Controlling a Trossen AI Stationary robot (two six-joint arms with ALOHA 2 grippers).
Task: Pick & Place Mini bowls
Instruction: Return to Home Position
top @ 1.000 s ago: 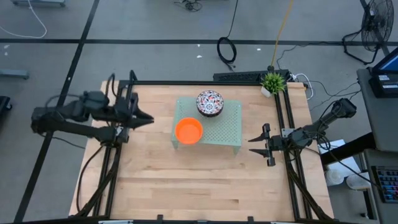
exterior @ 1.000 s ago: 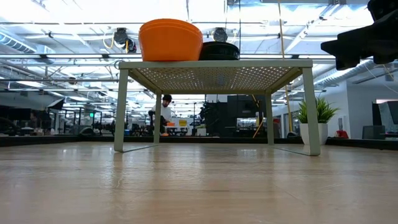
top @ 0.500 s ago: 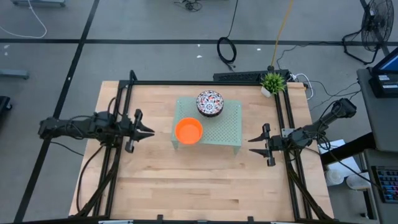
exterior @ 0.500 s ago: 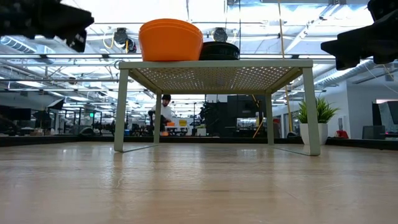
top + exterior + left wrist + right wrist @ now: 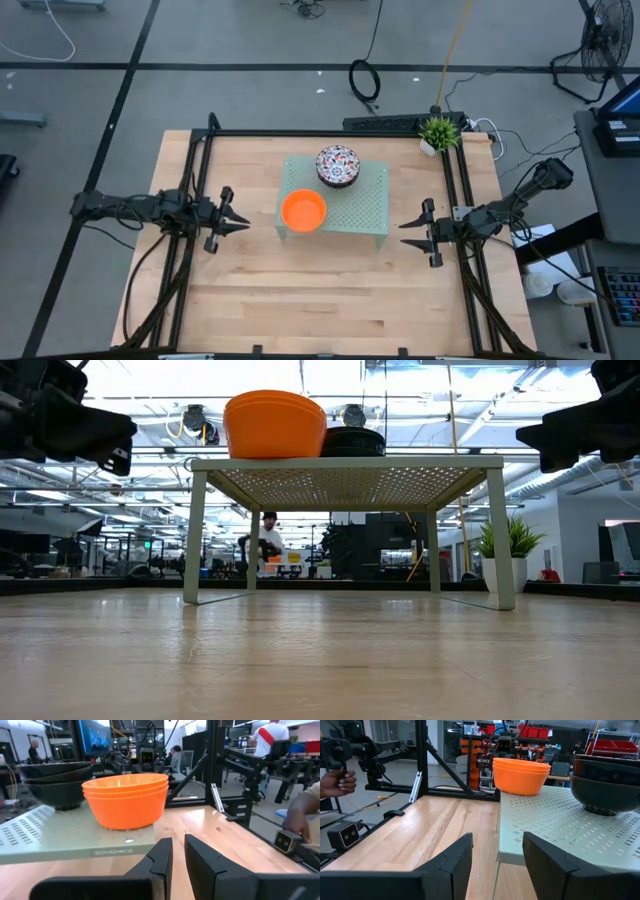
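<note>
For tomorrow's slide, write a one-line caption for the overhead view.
Orange bowls and patterned bowls stacked on a green rack, left gripper and right gripper waiting on either side.

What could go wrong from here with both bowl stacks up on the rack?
1. The orange bowl stack sits at the corner of the green rack nearest the left gripper; a low approach could push it off the edge.
2. The left gripper's fingers stand nearly shut, too narrow to take a bowl rim unless opened first.
3. The patterned bowl stack stands close behind the orange one; lifting the orange stack carelessly may bump it.
</note>
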